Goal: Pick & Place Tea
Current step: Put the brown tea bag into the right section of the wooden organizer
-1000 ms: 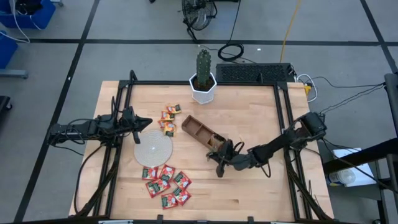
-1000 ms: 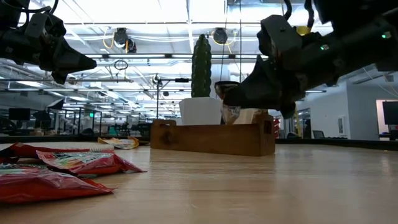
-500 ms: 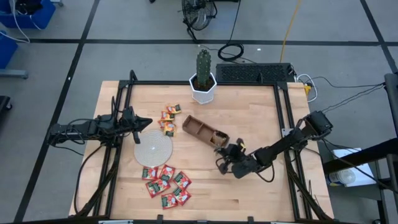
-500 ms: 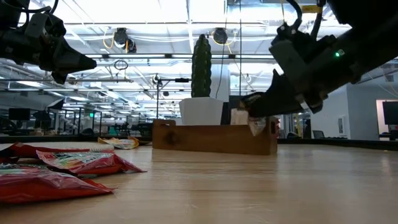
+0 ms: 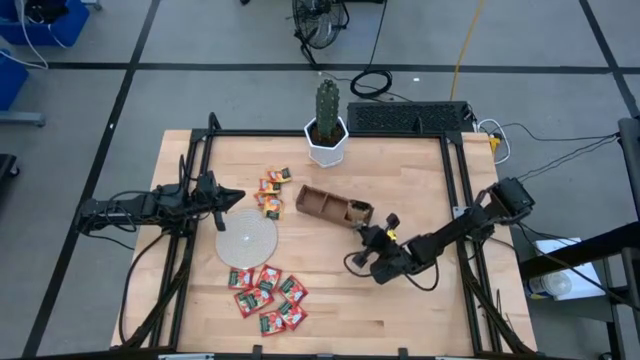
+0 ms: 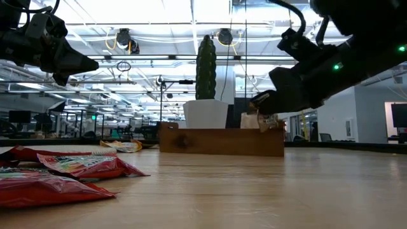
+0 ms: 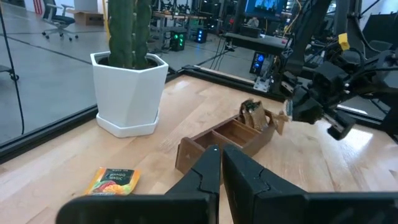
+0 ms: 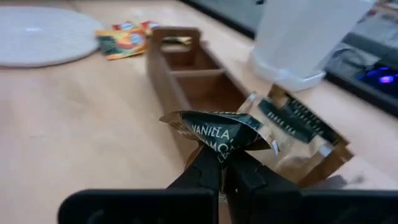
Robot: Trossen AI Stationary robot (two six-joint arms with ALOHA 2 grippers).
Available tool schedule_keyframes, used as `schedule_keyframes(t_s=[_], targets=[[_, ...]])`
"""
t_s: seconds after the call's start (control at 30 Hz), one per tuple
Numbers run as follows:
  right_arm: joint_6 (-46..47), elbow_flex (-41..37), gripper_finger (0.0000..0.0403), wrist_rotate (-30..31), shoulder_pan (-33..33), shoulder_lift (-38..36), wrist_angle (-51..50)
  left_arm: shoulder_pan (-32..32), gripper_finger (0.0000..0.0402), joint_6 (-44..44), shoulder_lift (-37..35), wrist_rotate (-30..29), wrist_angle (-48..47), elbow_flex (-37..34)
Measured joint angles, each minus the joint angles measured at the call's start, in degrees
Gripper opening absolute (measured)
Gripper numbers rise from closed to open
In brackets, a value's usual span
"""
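Right gripper (image 6: 266, 109) pinches a whitish sachet (image 6: 268, 121) above the wooden tray's (image 6: 221, 141) end.

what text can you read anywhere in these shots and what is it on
"VANILLA": on the whitish sachet pinched in the right claw; the line under it is cut off.
"MANGO MAGIC", roughly: on the orange sachet near the cactus pot; small, uncertain.
Print on the sachets in the tray: too blurred.

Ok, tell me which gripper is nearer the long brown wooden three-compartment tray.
Right. The right gripper, shut on a whitish tea sachet, hangs at the long brown wooden three-compartment tray's end. The left gripper waits shut, far off beyond the orange-yellow sachets.
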Motion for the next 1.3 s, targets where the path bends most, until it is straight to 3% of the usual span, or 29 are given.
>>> schedule_keyframes(t_s=[0.3, 0.63, 1.07, 1.3], targets=[[-1.96, 0.0, 0.0, 5.23, -3.56, 0.0, 2.24, 0.0, 0.0021, 0.0, -0.01, 0.01, -0.01, 0.01], [3.71, 0.0, 0.0, 0.39, -9.36, 0.16, 8.46, 0.0, 0.0021, 0.0, -0.01, 0.0, -0.01, 0.0], [21.67, 0.0, 0.0, 0.38, -8.03, 0.22, -4.22, 0.0, 0.0021, 0.0, 0.0, 0.0, -0.01, 0.0], [22.29, 0.0, 0.0, -1.08, -9.02, 0.22, -7.14, 0.0, 0.0021, 0.0, -0.01, 0.0, -0.01, -0.01]])
